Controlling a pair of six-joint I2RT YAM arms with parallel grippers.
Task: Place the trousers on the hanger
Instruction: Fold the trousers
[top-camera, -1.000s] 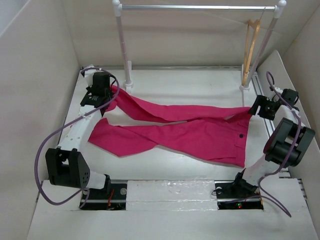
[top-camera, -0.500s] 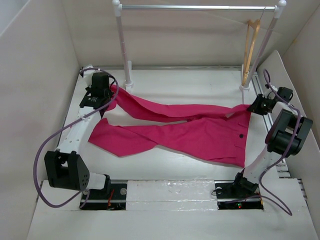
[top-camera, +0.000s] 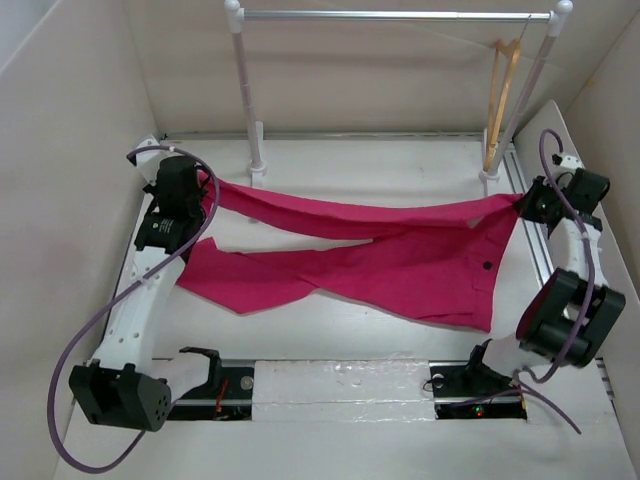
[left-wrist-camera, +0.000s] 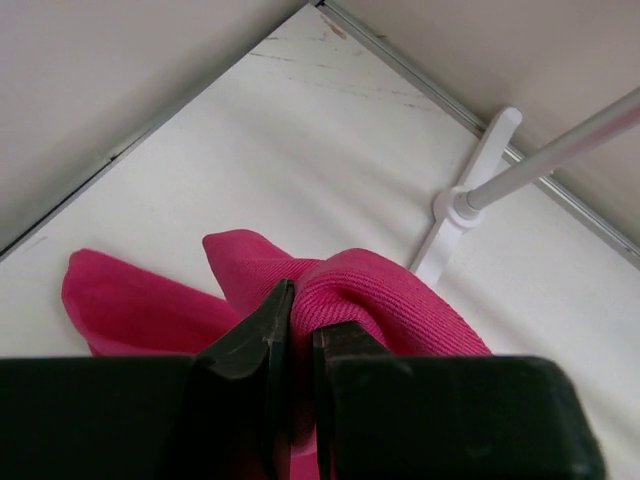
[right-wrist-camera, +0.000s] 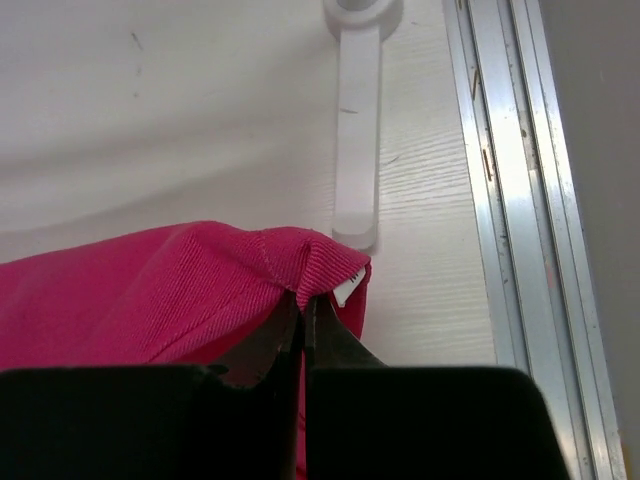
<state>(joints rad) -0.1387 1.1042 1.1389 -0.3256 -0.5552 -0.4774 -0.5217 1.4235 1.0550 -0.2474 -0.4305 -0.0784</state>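
The magenta-pink trousers (top-camera: 400, 265) stretch across the table, waist at the right, legs toward the left. My left gripper (top-camera: 205, 187) is shut on the end of the far leg (left-wrist-camera: 370, 290), lifted off the table. My right gripper (top-camera: 522, 207) is shut on the far corner of the waistband (right-wrist-camera: 315, 262), also raised, with a small white label beside the pinch. The near leg (top-camera: 235, 275) lies flat. The light-tan wooden hanger (top-camera: 500, 100) hangs from the right end of the rack's rail, behind my right gripper.
A rack with white posts (top-camera: 243, 90) and a grey rail (top-camera: 395, 15) stands at the back; its feet (right-wrist-camera: 357, 130) rest on the table. Beige walls close in left, back and right. An aluminium track (right-wrist-camera: 520, 200) runs along the right edge.
My right gripper has shut on the waistband corner and lifted it. The left arm has raised and pulled the far leg leftward, so the cloth between the grippers is stretched taut.
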